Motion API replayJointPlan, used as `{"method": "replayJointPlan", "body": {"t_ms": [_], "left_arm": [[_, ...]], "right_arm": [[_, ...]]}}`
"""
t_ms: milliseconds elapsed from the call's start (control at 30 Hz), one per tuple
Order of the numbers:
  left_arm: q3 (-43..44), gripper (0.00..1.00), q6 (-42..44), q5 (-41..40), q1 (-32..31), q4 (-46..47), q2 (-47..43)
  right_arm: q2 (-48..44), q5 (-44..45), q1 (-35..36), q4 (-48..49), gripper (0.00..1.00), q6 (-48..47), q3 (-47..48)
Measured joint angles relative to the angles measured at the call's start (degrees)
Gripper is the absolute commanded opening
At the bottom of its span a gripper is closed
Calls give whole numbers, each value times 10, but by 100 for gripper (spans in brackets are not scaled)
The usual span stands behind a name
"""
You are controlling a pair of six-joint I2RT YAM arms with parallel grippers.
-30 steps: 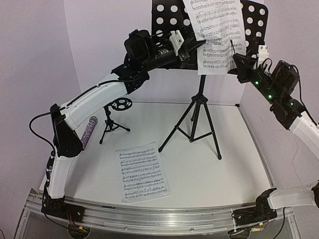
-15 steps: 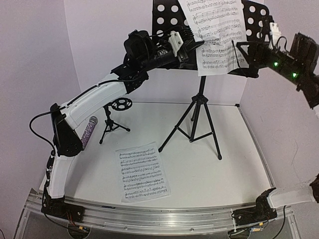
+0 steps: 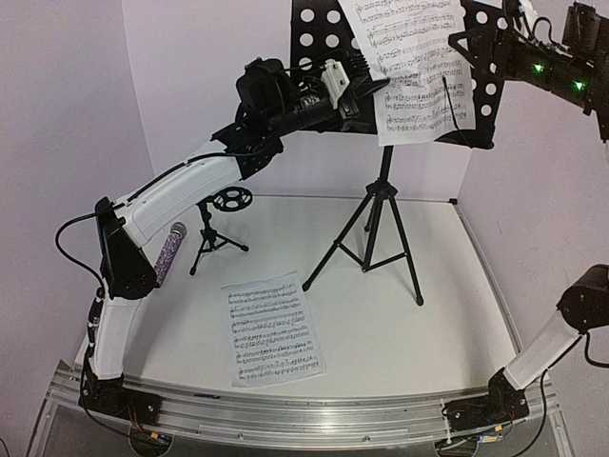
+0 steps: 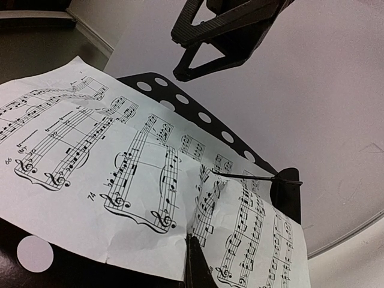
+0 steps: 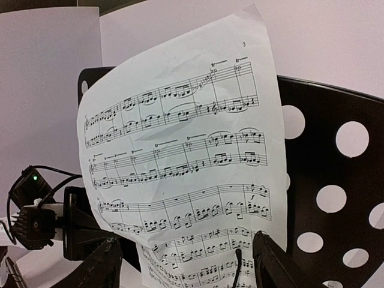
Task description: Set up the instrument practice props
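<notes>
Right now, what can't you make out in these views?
- Top view: music stand tray and its sheet, upper parts cut off by the frame edge.
- Top view: microphone lower end, behind the left arm.
- Left wrist view: whether the left claw pinches the sheet; only one fingertip shows.
- Right wrist view: sheet's bottom edge, cut off by the frame.

Top external: high behind arm bases (image 3: 114, 395), facing far wall (image 3: 209, 57). Wrist views: close to music stand tray (image 3: 319, 38), from left and right, sharing its sheet-music page (image 3: 414, 67).
</notes>
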Motion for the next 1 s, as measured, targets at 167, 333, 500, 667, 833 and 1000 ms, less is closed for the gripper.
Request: {"method": "replayJointPlan", "body": {"t_ms": [167,333,500,667,833,1000], "left_arm": [[-6,0,-1,0,0,6,-2],[-18,0,-2,0,0,13,-7],[-24,0,-3,0,0,18,-8],[-24,0,-3,1,1,18,-8],[-24,0,-3,2,1,18,-8],[-24,0,-3,2,1,18,-8]], "right_arm": [[27,-77,-83,3,70,68,32],[36,-207,-211,72,59,181,-8],[40,-318,-228,122,54,228,-47],[38,-357,-228,148,51,233,-68],[38,-357,-228,160,45,233,-72],[40,-357,-228,169,40,233,-81]]}}
